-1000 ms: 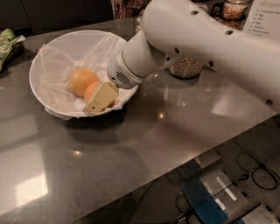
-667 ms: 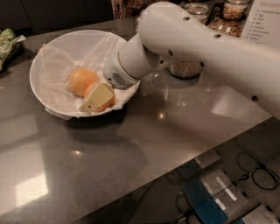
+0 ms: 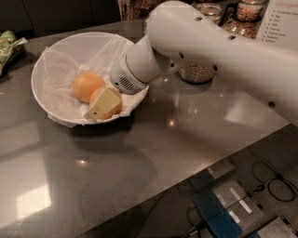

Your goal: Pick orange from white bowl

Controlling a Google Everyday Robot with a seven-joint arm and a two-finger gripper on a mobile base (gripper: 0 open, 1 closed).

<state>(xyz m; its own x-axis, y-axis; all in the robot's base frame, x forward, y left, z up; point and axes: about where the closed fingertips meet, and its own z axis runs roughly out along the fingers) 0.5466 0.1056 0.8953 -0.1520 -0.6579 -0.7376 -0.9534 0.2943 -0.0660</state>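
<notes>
Two fruits sit in the white bowl [image 3: 79, 42], far left on the counter [image 3: 177, 148], on crinkled white paper. Your tool [image 3: 100, 107] is down inside the bowl at its near right side. Its tan block lies over the orange [image 3: 97, 96]; touching or just above, can't tell. You can't tell whether the tool is spread or pressed together, since only that one tan face shows. Orange is the deeper-coloured fruit, in the near right part of the bowl, mostly covered by the tool and peeking out at the block's left and right edges. Paler, yellower fruit [image 3: 85, 85] lies right beside the orange, to its left and a bit farther. Your white arm [image 3: 195, 42] comes in from the right, crossing the bowl's right rim. Glass jar of grain [image 3: 195, 73] stands right of the bowl, partly behind the arm. Second jar [image 3: 247, 11] and printed card [image 3: 281, 21] are far right. Green packet [image 3: 8, 44] is at the far left edge. Blue box [image 3: 222, 218] and cables [image 3: 274, 179] are on the floor, near right.
</notes>
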